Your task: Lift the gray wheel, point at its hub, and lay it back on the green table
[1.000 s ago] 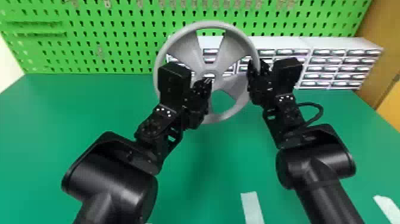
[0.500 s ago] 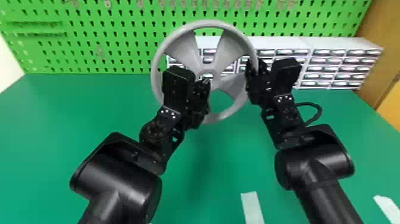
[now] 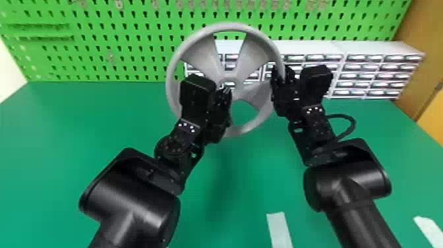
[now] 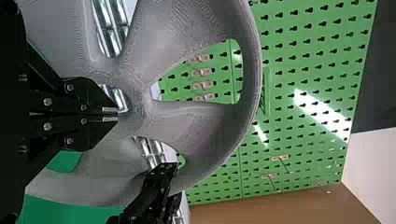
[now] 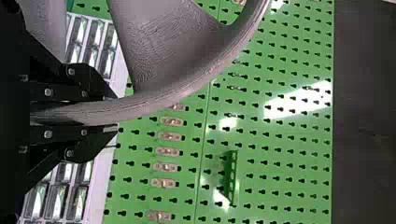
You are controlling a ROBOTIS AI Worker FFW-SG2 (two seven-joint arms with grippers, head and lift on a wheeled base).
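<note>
**Wheel (image 3: pixel 201 59) up, right gripper (image 3: pixel 282 74) clamped on its rim, left gripper (image 3: pixel 226 90) at the hub (image 4: pixel 140 109)!**

Here's the big green table (image 3: pixel 66 132), stretching wide under both arms. Behind it stands the green board (image 3: pixel 125 59), full of slots, and in front of that, the pale drawers (image 3: pixel 372 47), banked from behind the wheel out to the right.

Now the wheel itself: gray, upright above the table, and the drawers peek through its gaps! The right gripper has its jaws closed on the rim, one on each side, at the wheel's right edge. The left gripper, jaws together and nothing between them, aims its tips right at the hub; whether they touch it, I cannot tell.

Down near the front, two pale strips (image 3: pixel 279 229) lie apart on the table. Smallest of all, tan clips (image 5: pixel 167 151) sit in a row on the board.
</note>
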